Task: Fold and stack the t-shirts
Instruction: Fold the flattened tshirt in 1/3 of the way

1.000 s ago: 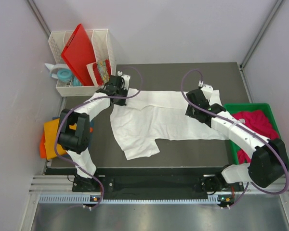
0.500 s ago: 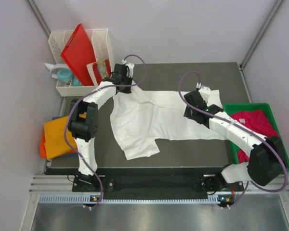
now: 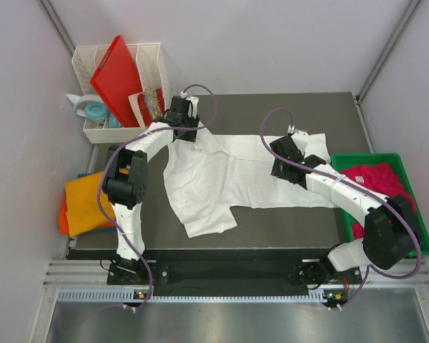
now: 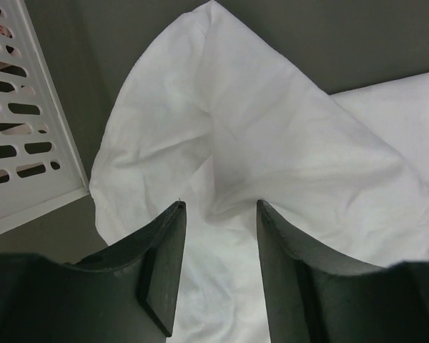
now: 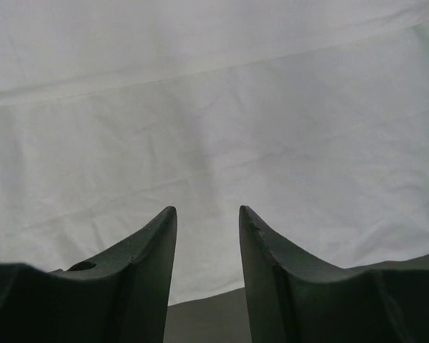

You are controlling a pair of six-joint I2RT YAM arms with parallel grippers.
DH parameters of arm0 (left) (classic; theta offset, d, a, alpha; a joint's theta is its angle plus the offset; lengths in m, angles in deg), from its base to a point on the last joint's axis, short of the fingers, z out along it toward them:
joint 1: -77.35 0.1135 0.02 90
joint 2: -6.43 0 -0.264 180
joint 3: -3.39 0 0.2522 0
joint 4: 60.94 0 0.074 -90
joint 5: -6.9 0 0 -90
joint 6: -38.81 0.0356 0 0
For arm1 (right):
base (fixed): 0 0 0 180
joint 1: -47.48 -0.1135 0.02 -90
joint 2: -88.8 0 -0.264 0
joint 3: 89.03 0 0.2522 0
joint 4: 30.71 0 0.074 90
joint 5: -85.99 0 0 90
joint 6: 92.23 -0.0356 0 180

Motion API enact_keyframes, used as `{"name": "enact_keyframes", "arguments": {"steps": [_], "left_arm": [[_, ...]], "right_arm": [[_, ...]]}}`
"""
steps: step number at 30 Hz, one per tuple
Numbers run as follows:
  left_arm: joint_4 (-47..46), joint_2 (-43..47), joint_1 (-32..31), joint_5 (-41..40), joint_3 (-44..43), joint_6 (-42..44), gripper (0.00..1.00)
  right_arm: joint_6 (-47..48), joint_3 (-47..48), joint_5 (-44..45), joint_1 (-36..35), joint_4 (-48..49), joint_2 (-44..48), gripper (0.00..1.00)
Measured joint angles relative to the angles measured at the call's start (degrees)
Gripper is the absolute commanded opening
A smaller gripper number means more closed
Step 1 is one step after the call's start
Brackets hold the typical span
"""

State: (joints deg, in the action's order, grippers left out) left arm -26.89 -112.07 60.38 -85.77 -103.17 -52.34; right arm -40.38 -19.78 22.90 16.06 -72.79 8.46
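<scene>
A white t-shirt (image 3: 229, 179) lies spread across the dark mat (image 3: 293, 111), one sleeve hanging toward the near edge. My left gripper (image 3: 184, 137) stands open at the shirt's far-left corner. In the left wrist view its fingers (image 4: 164, 257) straddle a bunched, raised fold of the white sleeve (image 4: 222, 121) without pinching it. My right gripper (image 3: 280, 170) hovers open over the shirt's right half. In the right wrist view, flat white cloth (image 5: 214, 107) lies under its parted fingers (image 5: 272, 257). A magenta t-shirt (image 3: 377, 182) sits in the green bin (image 3: 347, 158). An orange t-shirt (image 3: 82, 204) lies off the mat's left edge.
A white perforated basket (image 3: 157, 61) holding a red plastic board (image 3: 118, 75) stands at the far left, right beside my left gripper; its wall (image 4: 21, 143) shows in the left wrist view. A blue tape roll (image 3: 95, 111) lies by the basket. Grey walls enclose the table.
My left gripper carried the shirt's far-left corner back toward the far wall, then opened and let it go. My right arm edged slightly left, still open.
</scene>
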Motion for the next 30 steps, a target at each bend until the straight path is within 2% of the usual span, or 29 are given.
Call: {"name": "enact_keyframes", "arguments": {"steps": [11,23,30], "left_arm": [[-0.6,2.5,0.0,1.6,8.0,-1.6,0.47],[-1.2,1.0,0.1,3.3,5.8,-2.0,0.45],[-1.6,-3.0,0.1,4.0,2.6,-2.1,0.35]], "right_arm": [[0.2,0.0,0.0,-0.1,0.1,-0.7,0.4],[0.2,0.1,-0.2,-0.4,0.1,-2.5,0.4],[0.2,0.5,-0.2,-0.9,-0.1,-3.6,0.4]]}}
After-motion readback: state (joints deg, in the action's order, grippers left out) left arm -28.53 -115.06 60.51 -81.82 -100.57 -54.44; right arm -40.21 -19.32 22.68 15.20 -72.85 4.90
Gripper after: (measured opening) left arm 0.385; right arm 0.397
